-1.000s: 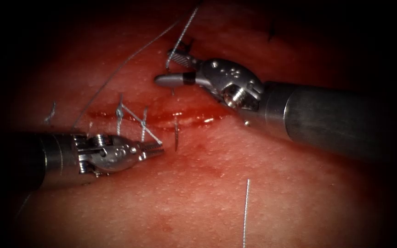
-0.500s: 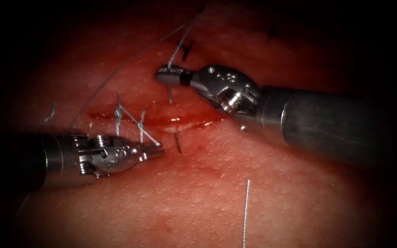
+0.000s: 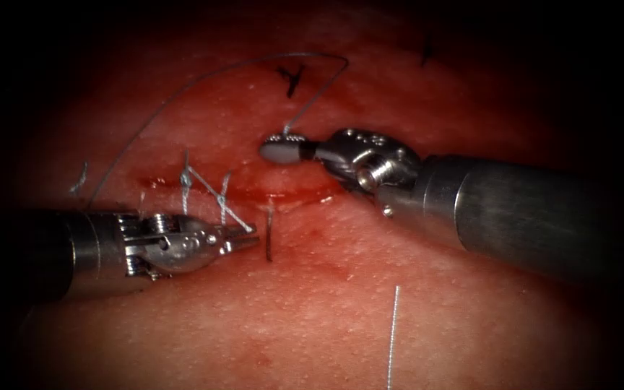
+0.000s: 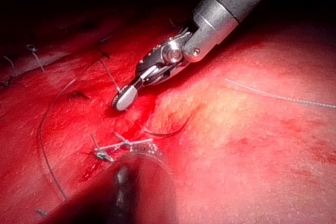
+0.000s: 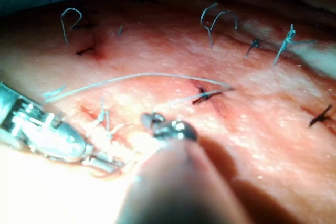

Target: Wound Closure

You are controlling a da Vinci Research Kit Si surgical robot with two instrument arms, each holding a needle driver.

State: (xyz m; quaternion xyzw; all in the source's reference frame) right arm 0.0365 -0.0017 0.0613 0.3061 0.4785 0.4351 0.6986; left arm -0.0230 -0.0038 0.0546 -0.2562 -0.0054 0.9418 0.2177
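A: What does the left tool [image 3: 243, 237] hold?
B: Nothing; beside its jaws lies a short loose strand that runs up and left from the tips to the knotted stitch [image 3: 186, 177] on the cut [image 3: 283, 192]. The tool lies just below the cut, over the left part of the tissue [image 3: 435, 318].

A: And the right tool [image 3: 282, 150]?
B: Its jaws are closed, gripping the tail end of the needle, where the thread joins it. From there the strand rises, arches over to the left and comes down in a long loose curve towards the left tool's shaft. The left wrist view shows the same tool [image 4: 125, 97] with its tip low over the tissue, just above the cut.

A: Where is the needle [image 3: 269, 230]?
B: The right tool holds it by its tail end. Its point comes out of the tissue just below the cut, right beside the left tool's tips, a short dark stretch standing clear of the surface. In the left wrist view a dark curved length [image 4: 167, 131] lies on the tissue next to the stitch.

A: Anything else?
B: Red fluid [image 3: 305, 189] lines the cut, and a loose pale piece of thread [image 3: 392, 339] lies well below it. Dark cut ends [image 3: 292, 78] show above the right tool.
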